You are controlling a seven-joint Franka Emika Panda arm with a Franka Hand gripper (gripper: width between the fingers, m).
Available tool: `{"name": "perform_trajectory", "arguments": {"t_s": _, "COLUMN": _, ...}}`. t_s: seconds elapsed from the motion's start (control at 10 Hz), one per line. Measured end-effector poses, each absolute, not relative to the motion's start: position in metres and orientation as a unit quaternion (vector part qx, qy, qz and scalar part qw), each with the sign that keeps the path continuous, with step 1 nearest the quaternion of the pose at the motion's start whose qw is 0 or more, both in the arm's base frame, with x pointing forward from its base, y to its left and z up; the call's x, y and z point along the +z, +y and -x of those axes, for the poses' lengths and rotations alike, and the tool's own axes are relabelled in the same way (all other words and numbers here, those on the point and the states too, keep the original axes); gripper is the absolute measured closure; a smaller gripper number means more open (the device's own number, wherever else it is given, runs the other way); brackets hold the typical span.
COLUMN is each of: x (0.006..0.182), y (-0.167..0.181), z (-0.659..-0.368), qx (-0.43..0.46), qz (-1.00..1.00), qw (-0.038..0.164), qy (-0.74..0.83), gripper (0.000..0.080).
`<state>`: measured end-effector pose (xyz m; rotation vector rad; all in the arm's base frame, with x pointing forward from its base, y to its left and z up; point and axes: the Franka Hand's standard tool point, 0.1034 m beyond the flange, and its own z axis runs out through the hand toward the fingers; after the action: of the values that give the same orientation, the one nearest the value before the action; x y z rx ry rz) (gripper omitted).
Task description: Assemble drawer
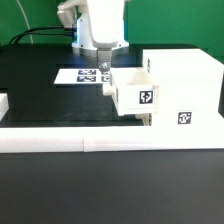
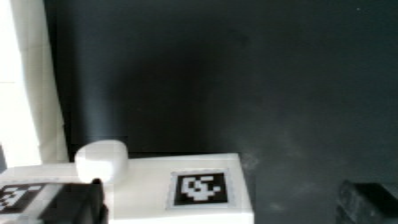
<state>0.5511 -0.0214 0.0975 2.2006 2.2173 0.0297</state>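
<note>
The drawer's white boxy shell [image 1: 185,75] stands at the exterior view's right, with a tag low on its front. A small white tray [image 1: 138,92] with a tag on its face sticks out of the shell's upper part toward the exterior view's left. My gripper [image 1: 102,78] hangs just at the tray's outer end, above the black table. In the wrist view the tray's tagged face [image 2: 201,187] lies between my dark fingers, and its round knob [image 2: 98,158] just beyond the left finger's tip. My gripper [image 2: 217,197] is open, with the fingers far apart. I cannot single out a second tray.
The marker board [image 1: 78,75] lies flat on the black table behind the gripper. A long low white border wall [image 1: 90,142] runs along the front. A small white block [image 1: 3,104] sits at the exterior view's left edge. Cables hang at the back.
</note>
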Motion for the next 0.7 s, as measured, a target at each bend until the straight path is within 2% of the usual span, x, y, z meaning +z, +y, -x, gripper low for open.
{"name": "perform_trajectory", "arguments": {"t_s": 0.1, "x": 0.097, "y": -0.023, "z": -0.551, "qx": 0.01, "qz": -0.703, "qw": 0.007, "qy": 0.711, "gripper": 0.015}}
{"name": "perform_trajectory", "arguments": {"t_s": 0.2, "x": 0.094, "y": -0.033, "z": -0.549, "qx": 0.025, "qz": -0.695, "qw": -0.01, "qy": 0.718, "gripper": 0.015}}
{"name": "perform_trajectory", "arguments": {"t_s": 0.4, "x": 0.074, "y": -0.051, "z": -0.544, "qx": 0.039, "qz": -0.693, "qw": -0.038, "qy": 0.719, "gripper": 0.015}}
{"name": "perform_trajectory", "arguments": {"t_s": 0.6, "x": 0.062, "y": -0.057, "z": -0.545, "qx": 0.058, "qz": -0.693, "qw": -0.073, "qy": 0.715, "gripper": 0.015}}
{"name": "perform_trajectory", "arguments": {"t_s": 0.7, "x": 0.059, "y": -0.049, "z": -0.549, "qx": 0.061, "qz": -0.693, "qw": -0.077, "qy": 0.714, "gripper": 0.015}}
